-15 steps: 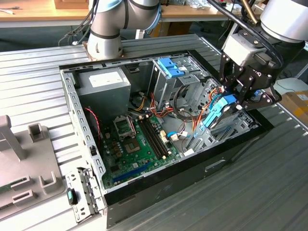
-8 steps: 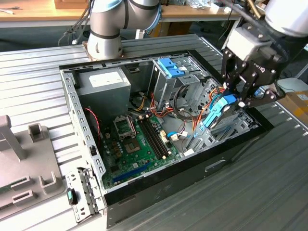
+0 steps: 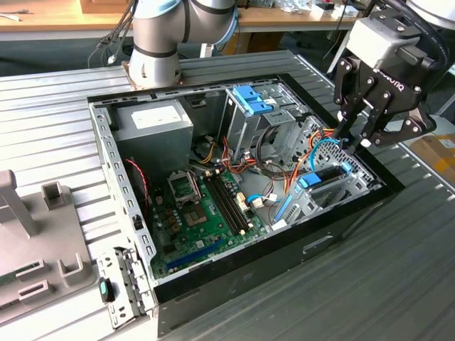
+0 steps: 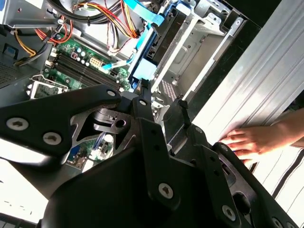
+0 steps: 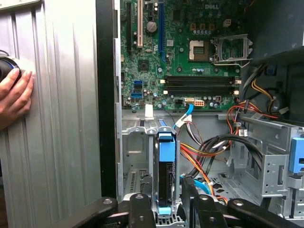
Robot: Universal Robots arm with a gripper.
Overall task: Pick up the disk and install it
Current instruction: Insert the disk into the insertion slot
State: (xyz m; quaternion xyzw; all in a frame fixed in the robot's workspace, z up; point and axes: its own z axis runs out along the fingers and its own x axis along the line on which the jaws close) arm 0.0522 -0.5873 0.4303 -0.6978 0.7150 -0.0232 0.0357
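Gripper (image 3: 357,144) fingers (image 5: 141,209) parted, straddling near end of disk (image 5: 166,156), clasping nothing. Disk stands edgewise in drive bay (image 5: 135,142), snug between bay walls, label face hidden. Cable bundle (image 5: 213,145) crowds bay's inner side. Person's hand (image 5: 14,95) on ribbed table (image 5: 61,152), past black case wall (image 5: 105,95), well apart from bay.

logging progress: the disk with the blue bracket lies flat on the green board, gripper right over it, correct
Not quite: in the first wrist view the disk stands on edge in the metal bay beside the green board. The gripper is right over it.
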